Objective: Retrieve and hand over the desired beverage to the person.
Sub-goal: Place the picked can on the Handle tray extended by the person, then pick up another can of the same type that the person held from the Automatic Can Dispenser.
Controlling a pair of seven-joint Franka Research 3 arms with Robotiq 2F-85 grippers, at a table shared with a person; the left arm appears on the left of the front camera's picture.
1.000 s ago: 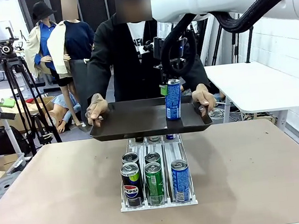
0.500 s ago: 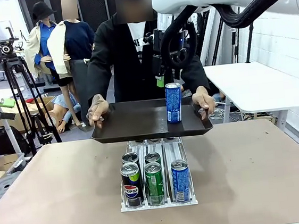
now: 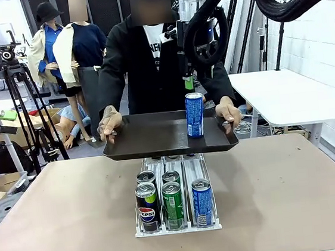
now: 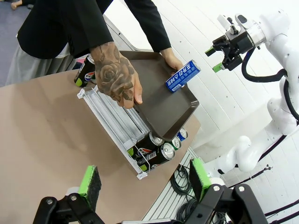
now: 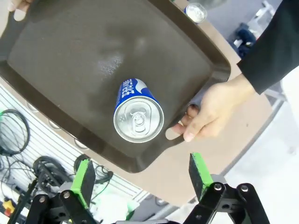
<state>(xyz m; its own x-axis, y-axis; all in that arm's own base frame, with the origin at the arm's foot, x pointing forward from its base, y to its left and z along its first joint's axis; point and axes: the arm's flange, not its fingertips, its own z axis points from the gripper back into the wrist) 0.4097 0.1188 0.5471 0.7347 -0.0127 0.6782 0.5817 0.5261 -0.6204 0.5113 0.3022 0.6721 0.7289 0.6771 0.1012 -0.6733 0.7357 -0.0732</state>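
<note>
While the person (image 3: 143, 62) grips the tray (image 3: 148, 136), the can (image 3: 194, 115) stands upright.

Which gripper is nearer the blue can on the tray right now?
Right. The right gripper hangs open just above the blue can; the left gripper is far off, over the table's robot side.

Blue can (image 4: 182, 75) on dark tray (image 4: 160, 106)
</note>
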